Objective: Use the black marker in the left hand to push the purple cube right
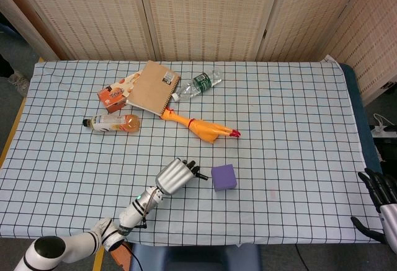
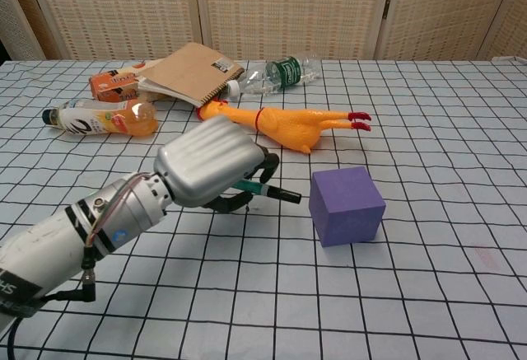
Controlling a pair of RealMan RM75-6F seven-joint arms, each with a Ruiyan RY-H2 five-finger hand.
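Gripping the marker (image 2: 265,189) in your left hand (image 2: 210,170), you're just clear of the cube (image 2: 347,206), so contact needs remaking for any further push.

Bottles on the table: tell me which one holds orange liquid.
The bottle at the left, beside the orange carton. The other bottle, by the notebook, is clear with a green label.

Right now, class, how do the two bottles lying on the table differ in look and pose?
The orange-drink bottle is filled with orange liquid; the clear water bottle looks see-through with a green label. The orange-drink bottle lies alone near the left edge, while the clear water bottle lies farther back, its cap end by the notebook. Both lie on their sides on the checked tablecloth.
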